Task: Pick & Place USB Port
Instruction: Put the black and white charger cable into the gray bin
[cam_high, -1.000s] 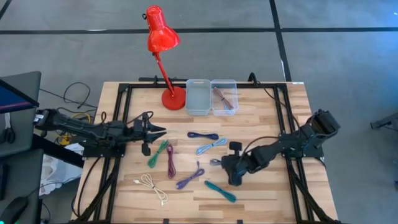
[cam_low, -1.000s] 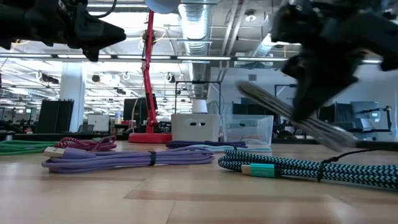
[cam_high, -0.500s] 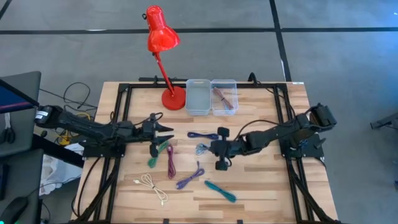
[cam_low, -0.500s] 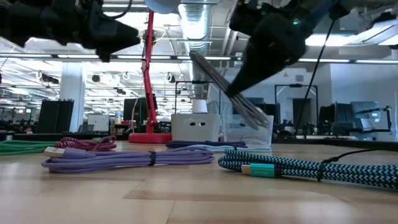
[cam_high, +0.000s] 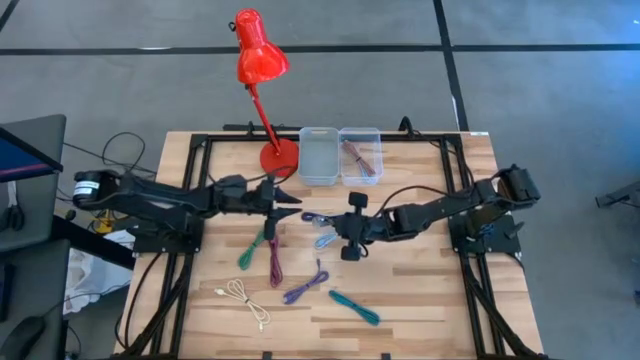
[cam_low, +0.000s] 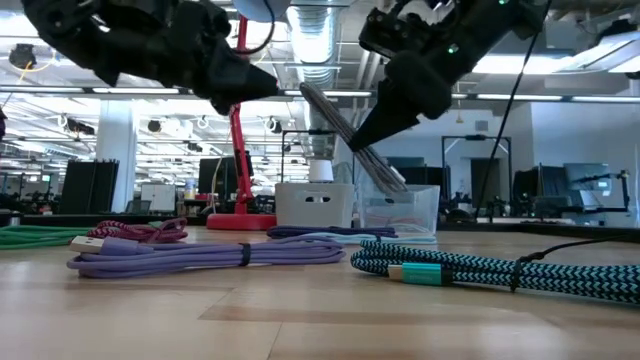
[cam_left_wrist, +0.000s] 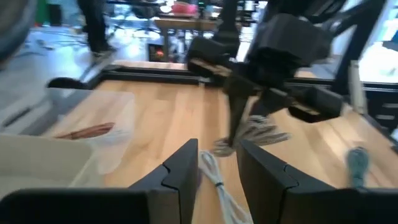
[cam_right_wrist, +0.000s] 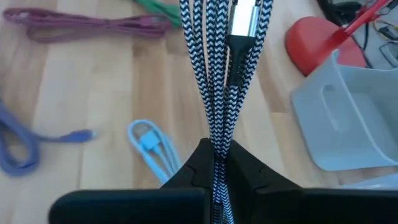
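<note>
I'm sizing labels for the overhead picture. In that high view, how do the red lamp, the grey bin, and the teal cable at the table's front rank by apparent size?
1. red lamp, clearly the largest, though its raised shade sits nearer the camera.
2. grey bin.
3. teal cable, longish but thin, so it covers the least area.

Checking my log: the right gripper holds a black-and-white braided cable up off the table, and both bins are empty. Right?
Not quite. The right gripper does hold the braided cable up, but only the grey bin is empty; the clear bin already holds a reddish cable, as the high view shows.
</note>
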